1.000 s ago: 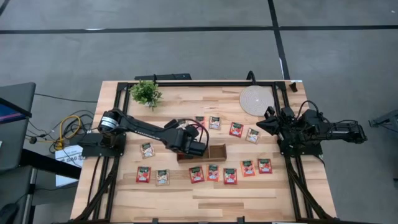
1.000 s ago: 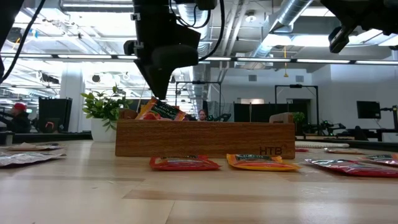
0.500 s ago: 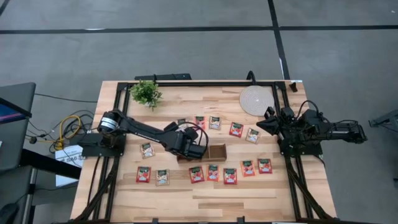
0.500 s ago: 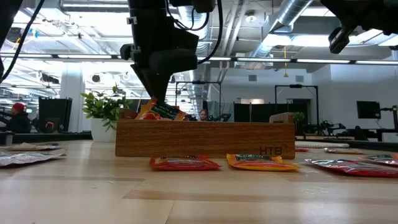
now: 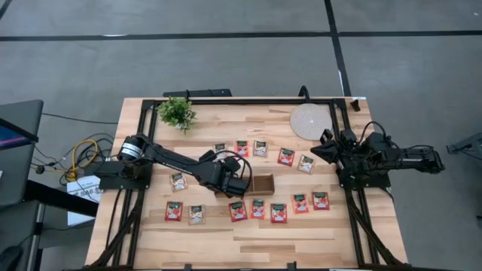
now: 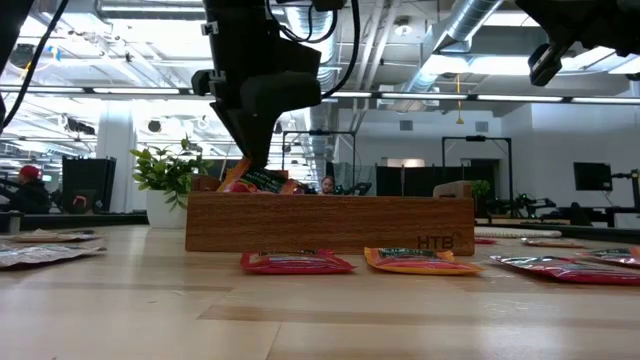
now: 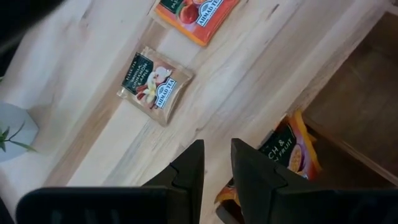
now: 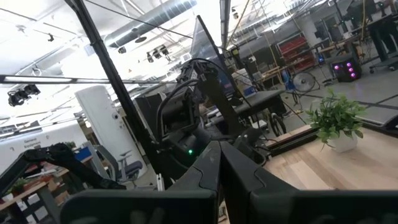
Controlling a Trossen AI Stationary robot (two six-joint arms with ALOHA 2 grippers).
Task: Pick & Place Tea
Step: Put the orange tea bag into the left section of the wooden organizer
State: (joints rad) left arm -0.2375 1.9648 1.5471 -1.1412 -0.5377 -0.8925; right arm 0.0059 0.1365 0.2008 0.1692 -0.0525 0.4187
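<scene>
My left gripper [image 5: 230, 184] hangs over the left end of the long wooden tray [image 5: 262, 184], slightly open at an orange-red tea sachet with a dark green label [image 7: 289, 155]. In the low view the sachet [image 6: 258, 181] peeks over the tray's front wall [image 6: 330, 225] under the dark fingers [image 6: 250, 150]. Several other red and beige sachets lie flat on the table, in a far row [image 5: 260, 148] and a near row [image 5: 257, 208]. My right gripper [image 5: 316, 150] is shut and empty, folded back at the table's right side. My left gripper does not grip the sachet; one finger [image 7: 249, 171] covers the exact place of contact. The fingers slant down from above. The sachet sticks out sideways past that finger, tilted, its lower part sunk behind the tray's wall; whether it touches the tray's floor is hidden.
A small potted plant [image 5: 177, 113] stands at the far left and a round pale mat [image 5: 309, 120] at the far right. A beige sachet [image 7: 155, 84] lies on the table just beyond the tray. The tray's right compartment [image 5: 263, 183] is uncovered.
My left gripper has eased a little toward the table's near edge and downward at the sachet, still slightly open. The sachet now shows lower behind the tray's wall than a second ago. The right arm has kept still.
</scene>
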